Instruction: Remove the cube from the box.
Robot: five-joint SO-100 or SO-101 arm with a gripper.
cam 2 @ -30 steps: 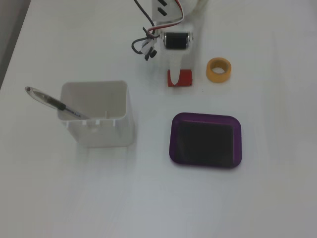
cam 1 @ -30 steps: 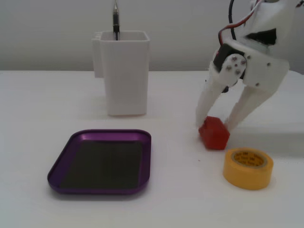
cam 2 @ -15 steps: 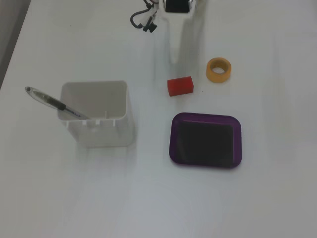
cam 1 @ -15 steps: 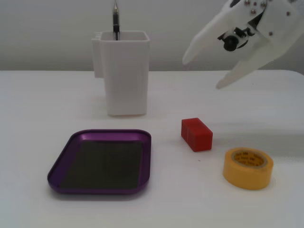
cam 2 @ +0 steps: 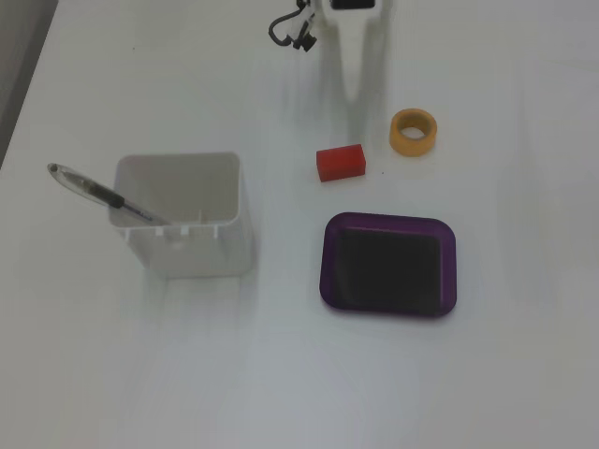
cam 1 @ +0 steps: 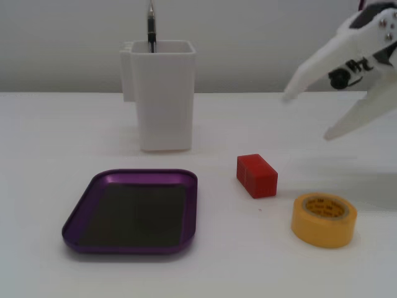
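Resting on the table mid-frame, outside the box [cam 1: 77, 217]: cube [cam 1: 256, 175] | gripper [cam 1: 307, 115] upper right, jaws wide, holding nothing

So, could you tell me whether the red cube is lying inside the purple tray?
No, the cube sits on the bare table, apart from the empty tray.

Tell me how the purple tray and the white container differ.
The shallow purple rectangular tray has a low rim; the tall white square container has high walls. The tray's dark bottom lies bare; the container holds a pen leaning out over its rim. The tray is purple and glossy with rounded corners; the container is plain white with squarer corners. Both stand open-topped on the white table.
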